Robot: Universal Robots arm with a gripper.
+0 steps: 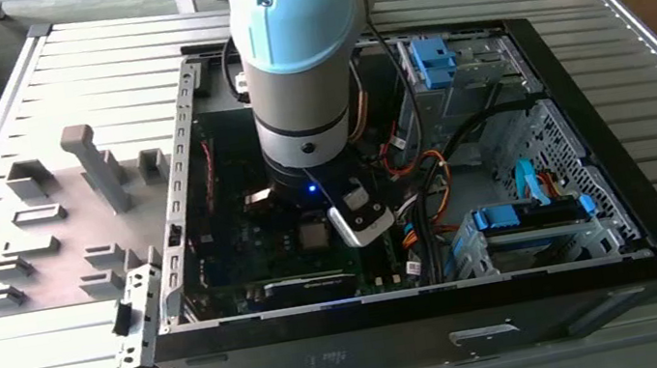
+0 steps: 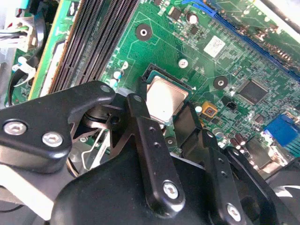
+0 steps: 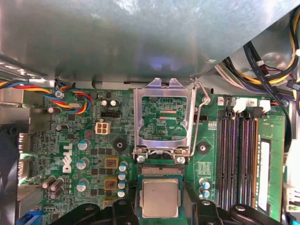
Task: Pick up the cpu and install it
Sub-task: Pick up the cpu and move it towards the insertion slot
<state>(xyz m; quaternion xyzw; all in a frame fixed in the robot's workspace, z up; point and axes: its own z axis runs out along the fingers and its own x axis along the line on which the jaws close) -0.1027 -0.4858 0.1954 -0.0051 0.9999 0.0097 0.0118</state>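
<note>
The cpu (image 3: 160, 197), a small silver-grey square chip, is held level above the motherboard's socket, just below the raised metal load plate (image 3: 163, 119). The second wrist view shows the cpu (image 2: 165, 98) held over the black socket. My gripper (image 3: 160, 208) is straight above it, with one black finger (image 2: 140, 126) against one edge and the other black finger (image 2: 199, 136) against the opposite edge, shut on the cpu. In the exterior view the arm (image 1: 303, 100) reaches down into the open computer case, and its wrist hides part of the socket area.
The socket lever (image 3: 199, 117) stands up beside the load plate. Memory slots (image 3: 236, 154) run along one side of the socket, and capacitors (image 3: 122, 176) and coloured fan wires (image 3: 70, 98) lie on the other. The case wall (image 1: 181, 196) and cable bundles (image 1: 426, 179) hem the arm in. Grey holder frames (image 1: 40, 212) sit outside the case.
</note>
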